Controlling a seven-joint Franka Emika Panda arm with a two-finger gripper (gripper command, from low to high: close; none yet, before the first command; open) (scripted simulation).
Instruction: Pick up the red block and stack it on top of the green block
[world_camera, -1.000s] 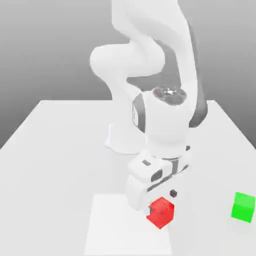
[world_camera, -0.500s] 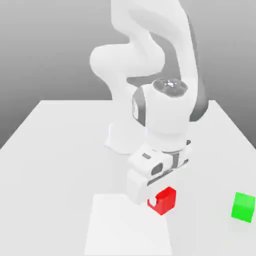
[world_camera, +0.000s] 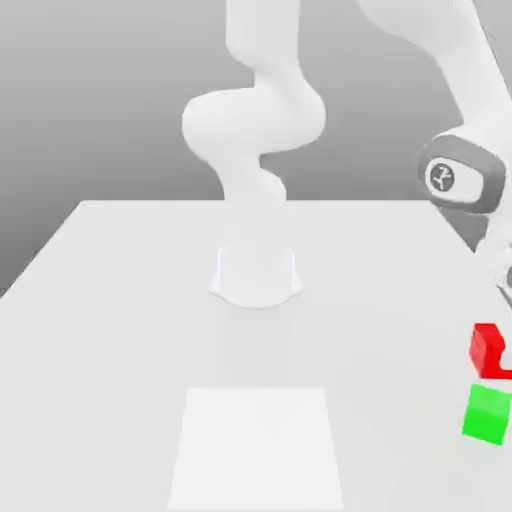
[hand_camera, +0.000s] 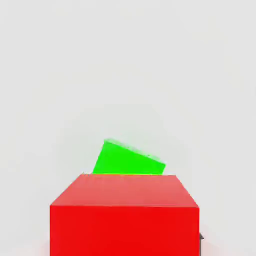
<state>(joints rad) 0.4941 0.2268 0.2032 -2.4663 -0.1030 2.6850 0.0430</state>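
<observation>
red block (world_camera: 485, 350): held aloft by gripper (world_camera: 508, 356), closed snugly on it, toward exterior view's right; grip presumably kept firm so block is not dropped during carry.
green block (world_camera: 486, 414): set on table (world_camera: 110, 340), partly hidden behind red in hand view, apparently left there as base.
faces not aligned: green seen askew to red; slight wrist turn and centring probably needed before lowering, lest red be perched on edge and tipped.
</observation>
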